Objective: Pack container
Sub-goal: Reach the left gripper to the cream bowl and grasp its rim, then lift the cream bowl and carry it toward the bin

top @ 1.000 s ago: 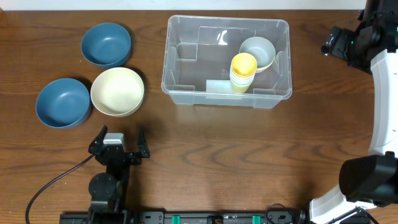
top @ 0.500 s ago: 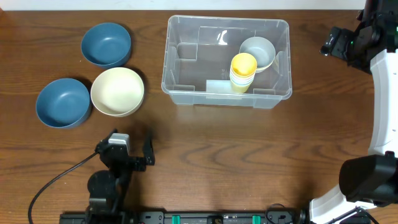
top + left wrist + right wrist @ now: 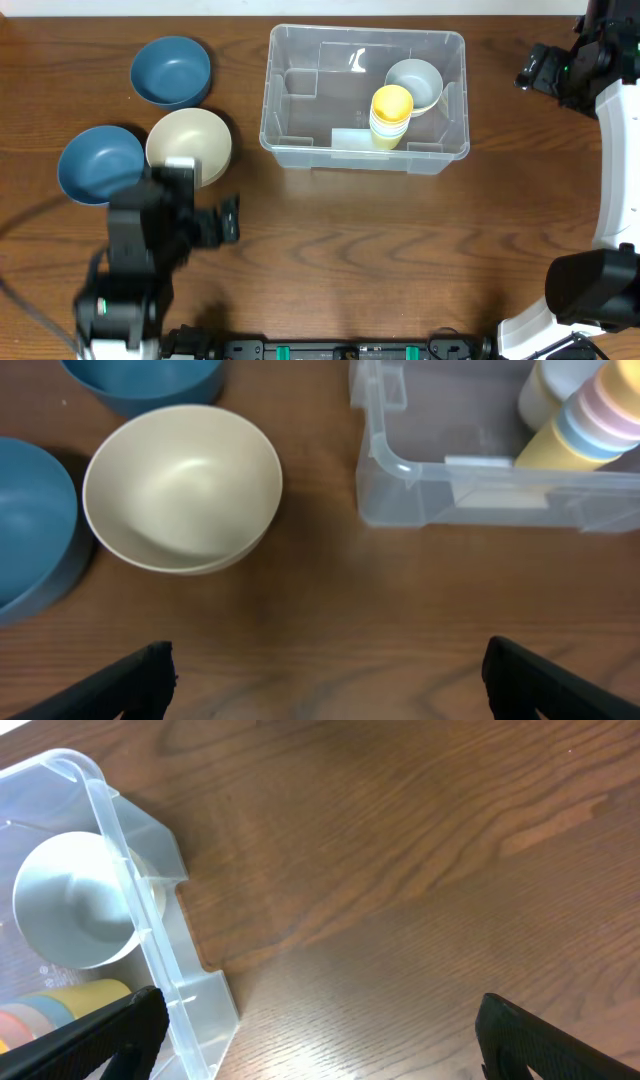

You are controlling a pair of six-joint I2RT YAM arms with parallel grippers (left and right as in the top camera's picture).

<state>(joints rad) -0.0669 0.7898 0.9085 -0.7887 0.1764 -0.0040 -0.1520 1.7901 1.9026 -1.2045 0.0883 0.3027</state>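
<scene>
While left fingers (image 3: 135,678) and right fingers (image 3: 105,1032) gape, the clear ridged container (image 3: 300,152) holds cups (image 3: 391,108).

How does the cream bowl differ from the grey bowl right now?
The cream bowl sits out on the table, left of the container; the grey bowl is already inside it, at the right end. The cream bowl looks wider than the grey bowl. Both are round and open side up.
</scene>
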